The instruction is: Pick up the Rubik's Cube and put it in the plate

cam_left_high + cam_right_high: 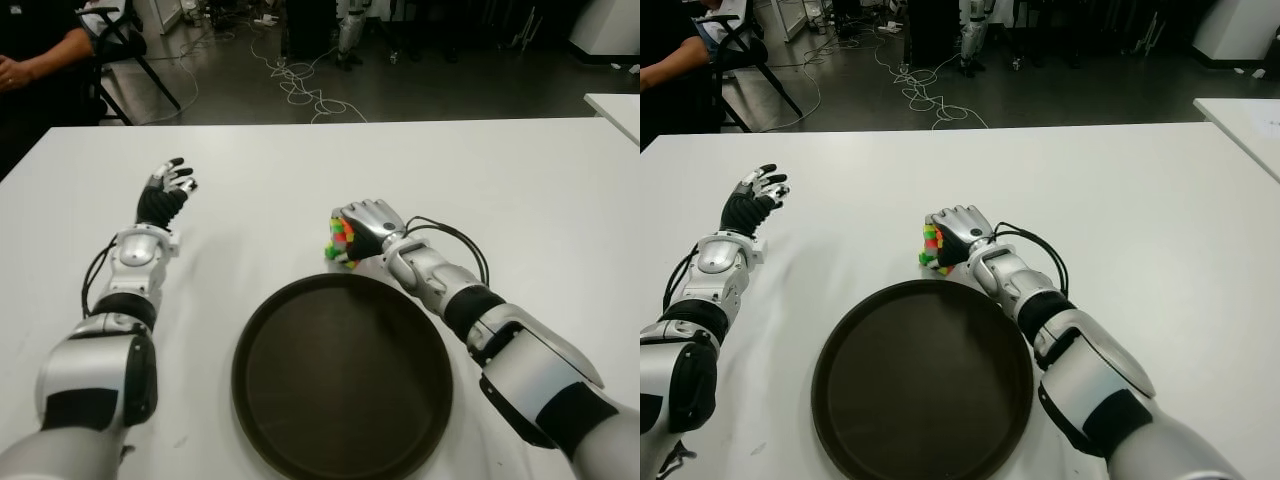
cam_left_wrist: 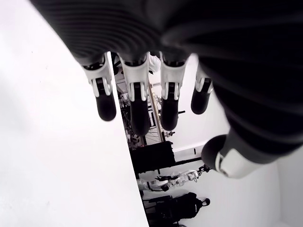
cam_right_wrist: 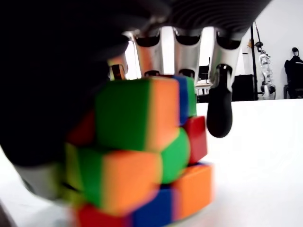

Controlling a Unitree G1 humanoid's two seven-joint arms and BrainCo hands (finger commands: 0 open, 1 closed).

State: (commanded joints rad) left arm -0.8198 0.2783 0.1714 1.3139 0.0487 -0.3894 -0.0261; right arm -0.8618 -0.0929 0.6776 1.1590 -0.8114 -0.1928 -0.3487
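White table (image 1: pixel 520 190): right hand (image 1: pixel 368 222) grips Rubik's Cube (image 1: pixel 341 241) beside plate (image 1: pixel 252 340) rim.

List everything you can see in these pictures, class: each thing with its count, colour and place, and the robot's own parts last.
Rubik's Cube: one, multicoloured, on the table just beyond the plate's far rim, in the right hand's grasp.
plate: one, dark brown, round, on the table's near part, holding nothing.
table: one, white, filling most of the view.
second table: one, white, only a corner at the far right.
cables: a white tangle on the dark floor beyond the table.
person: one, in dark clothing, seated at the far left.
left hand: one, black and silver, fingers spread, left of the plate.
right hand: one, silver, curled over the cube.
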